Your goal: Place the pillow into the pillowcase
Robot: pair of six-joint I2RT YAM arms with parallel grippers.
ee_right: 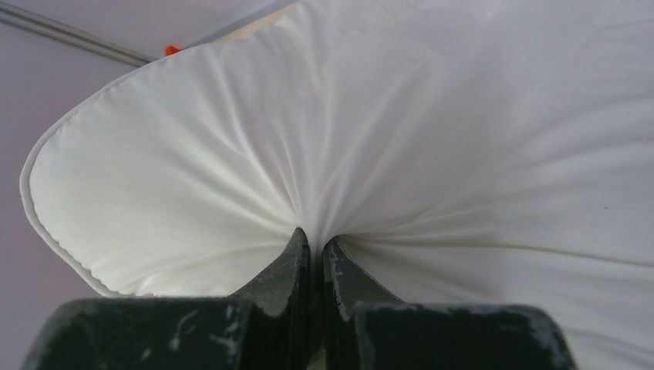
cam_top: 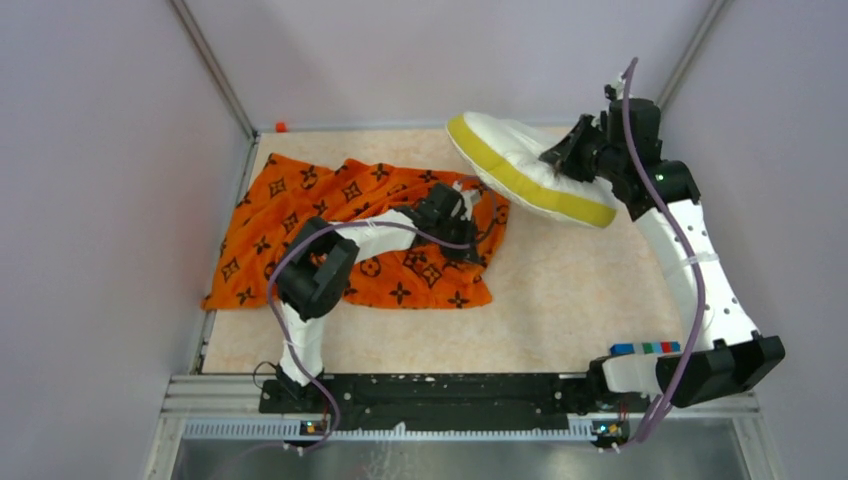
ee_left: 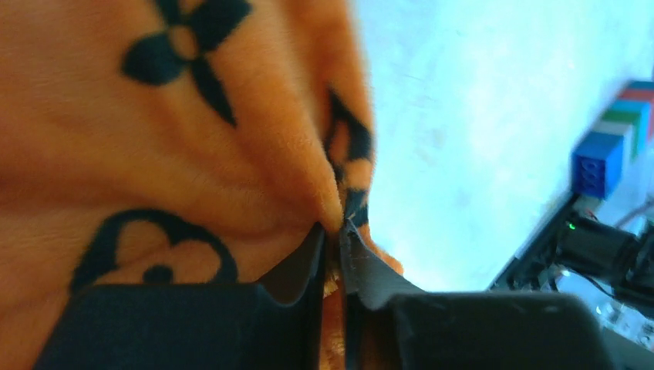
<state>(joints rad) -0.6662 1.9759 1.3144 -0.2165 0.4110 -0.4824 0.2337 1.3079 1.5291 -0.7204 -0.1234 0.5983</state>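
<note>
The orange pillowcase [cam_top: 300,225] with black motifs lies crumpled on the left half of the table. My left gripper [cam_top: 462,205] is at its right edge, shut on a fold of the orange fabric [ee_left: 254,185]. The white pillow [cam_top: 520,165] with its yellow trim is lifted and tilted at the back right. My right gripper [cam_top: 562,160] is shut on a pinch of the pillow's white cover [ee_right: 385,154], which puckers into the jaws.
Grey walls close the table [cam_top: 560,290] on three sides. Coloured blocks [cam_top: 645,348] sit by the right arm's base, also seen as coloured blocks [ee_left: 609,139] from the left wrist. A small orange tab [cam_top: 281,127] sits at the back left corner.
</note>
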